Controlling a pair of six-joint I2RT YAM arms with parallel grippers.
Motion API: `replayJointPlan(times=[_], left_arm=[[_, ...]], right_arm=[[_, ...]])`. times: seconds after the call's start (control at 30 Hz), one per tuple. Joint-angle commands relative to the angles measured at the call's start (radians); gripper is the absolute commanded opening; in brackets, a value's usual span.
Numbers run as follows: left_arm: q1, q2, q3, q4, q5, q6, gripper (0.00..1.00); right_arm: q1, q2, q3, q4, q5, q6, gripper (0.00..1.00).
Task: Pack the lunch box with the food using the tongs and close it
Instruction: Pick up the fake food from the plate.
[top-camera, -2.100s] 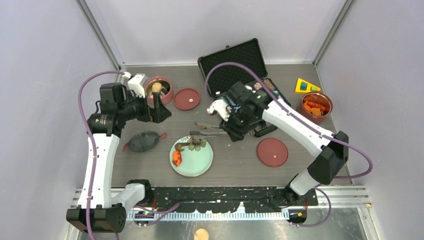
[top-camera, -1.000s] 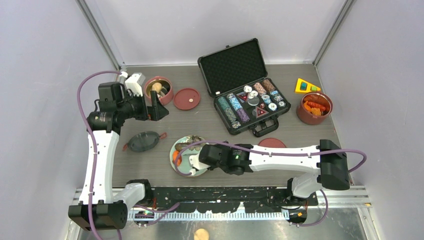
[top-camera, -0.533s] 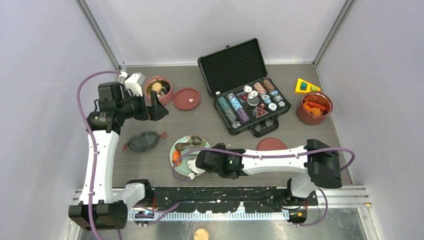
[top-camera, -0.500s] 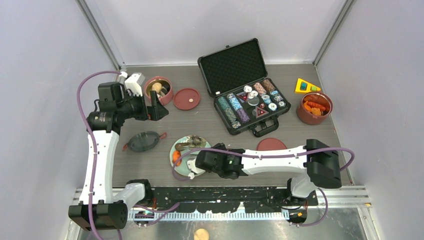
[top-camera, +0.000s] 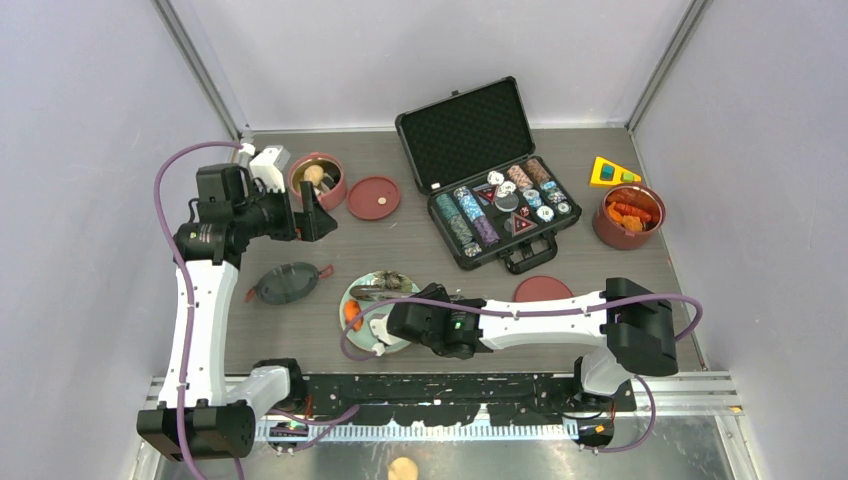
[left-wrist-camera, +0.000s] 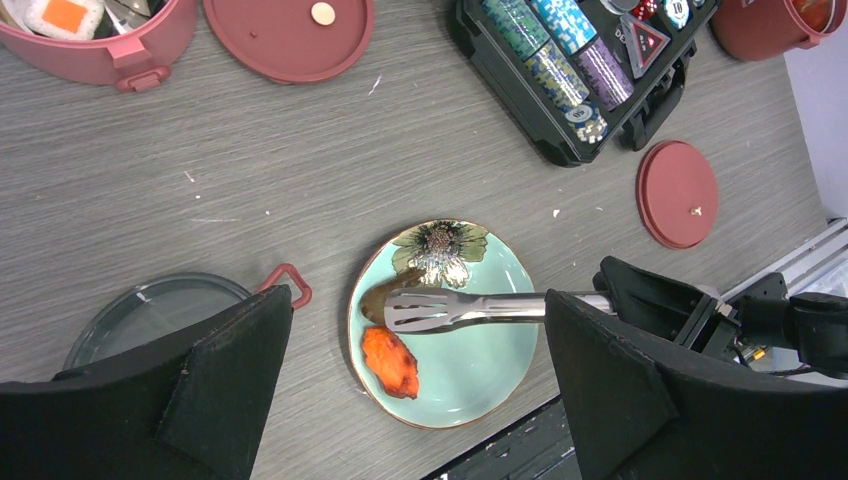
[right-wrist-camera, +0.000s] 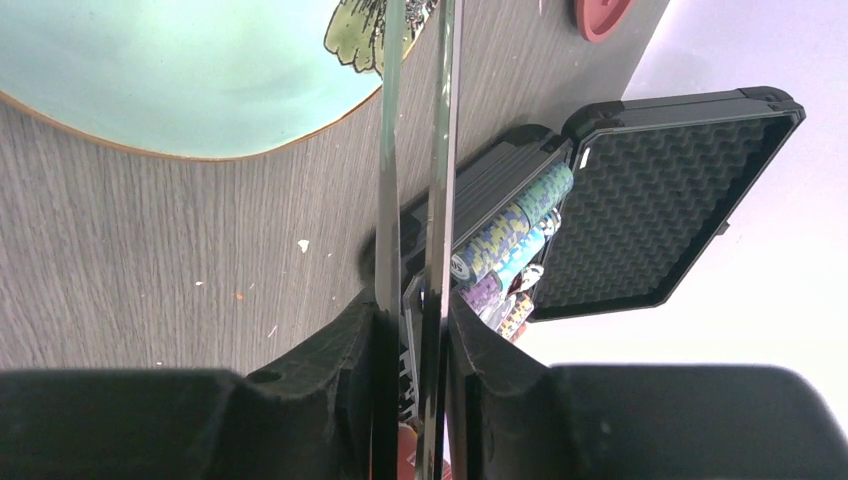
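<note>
Left wrist view: the right gripper (right-wrist-camera: 415, 330), jaws clamped on the tongs (left-wrist-camera: 470, 308), sets their tips at the dark sausage (left-wrist-camera: 378, 298) on the green plate (left-wrist-camera: 480, 375), beside an orange shrimp piece (left-wrist-camera: 390, 362). A shallow pinch could let the sausage roll free. The left gripper (left-wrist-camera: 415, 298) hangs above, jaws wide apart and empty. The lunch box tier (left-wrist-camera: 100, 58) stands well apart, and the poker chip case (left-wrist-camera: 560, 85) lies off to one side.

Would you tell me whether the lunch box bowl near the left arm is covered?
Uncovered: food shows inside the bowl; a red lid lies beside it.

Grey wood-grain table (top-camera: 400, 240), plain pale lilac walls (top-camera: 350, 50), metal corner posts (top-camera: 201, 70), even light
</note>
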Motion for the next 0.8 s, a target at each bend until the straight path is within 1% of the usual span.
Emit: replayJointPlan(times=[0.0, 0.23, 0.33, 0.47, 0.63, 0.7, 0.77], left_arm=[[0.005, 0.004, 0.026, 0.021, 0.006, 0.009, 1.00], [0.005, 0.008, 0.036, 0.014, 0.005, 0.009, 1.00], [0.006, 0.011, 0.042, 0.008, 0.001, 0.013, 1.00], [0.005, 0.015, 0.033, 0.014, 0.002, 0.008, 1.00], [0.005, 0.024, 0.035, 0.019, 0.006, 0.007, 1.00], [0.007, 0.031, 0.040, 0.018, 0.012, 0.007, 1.00], [0.006, 0.037, 0.043, 0.017, 0.018, 0.006, 1.00]], right_arm=[[0.007, -0.010, 0.005, 0.048, 0.028, -0.005, 0.28], [0.006, -0.065, 0.029, -0.029, -0.025, 0.026, 0.18], [0.004, -0.089, 0.046, -0.086, -0.058, 0.066, 0.13], [-0.014, -0.132, 0.079, -0.163, -0.118, 0.131, 0.10], [-0.119, -0.177, 0.180, -0.281, -0.268, 0.248, 0.07], [-0.177, -0.187, 0.226, -0.323, -0.343, 0.297, 0.07], [-0.265, -0.196, 0.274, -0.361, -0.429, 0.344, 0.07]])
